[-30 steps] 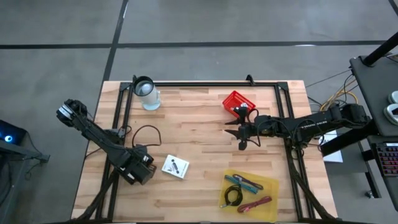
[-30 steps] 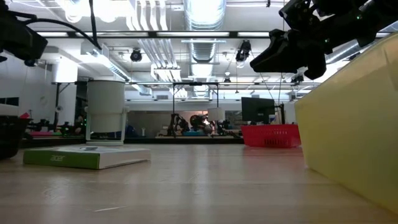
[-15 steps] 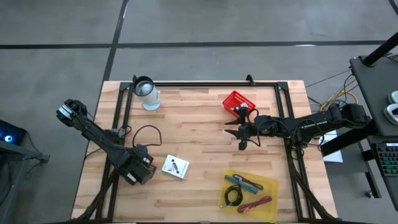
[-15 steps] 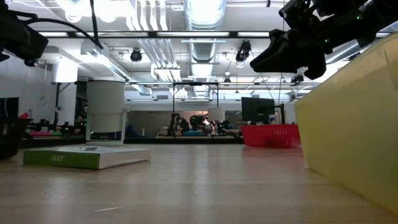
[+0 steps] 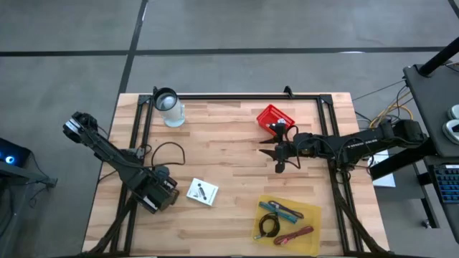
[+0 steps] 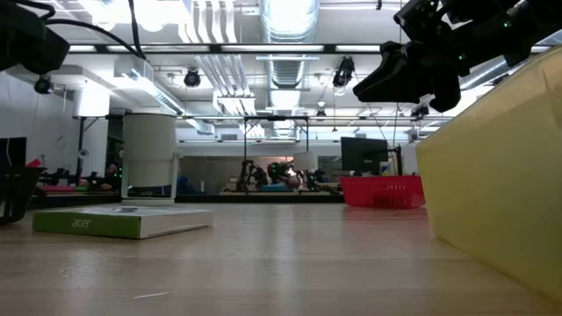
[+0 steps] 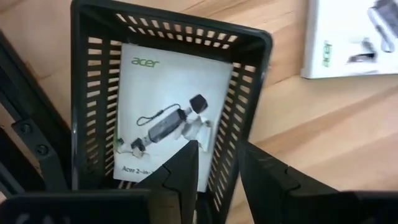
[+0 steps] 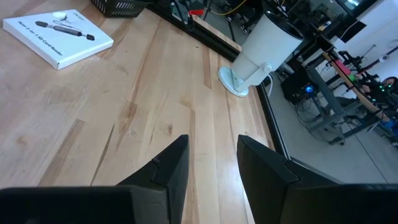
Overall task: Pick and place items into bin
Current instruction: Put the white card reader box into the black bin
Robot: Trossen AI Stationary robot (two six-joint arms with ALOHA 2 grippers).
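My left gripper [image 7: 219,149] is open low over a black mesh basket [image 7: 87,93] near the table's left edge [image 5: 159,190]. Its fingers stand on either side of one basket wall [image 7: 245,93]. One white box [image 7: 168,118] lies flat on the basket's floor. A second white box [image 5: 202,192] lies flat on the table [image 8: 59,37] [image 6: 123,219]. A yellow bin [image 5: 308,231] at the near right holds teal, purple and maroon sticks and a black cable coil [image 5: 269,226]. My right gripper [image 5: 271,152] hangs open above the table's middle [image 8: 212,142].
A white canister with a black rim [image 5: 170,107] stands at the far left. A red basket [image 5: 275,117] sits at the far side, close to my right arm. A black frame [image 5: 237,96] runs along the table's edges. A thin black cable loop [image 5: 169,153] lies beside my left arm.
My left arm has risen a little over the black basket. The box stays on the basket's floor.
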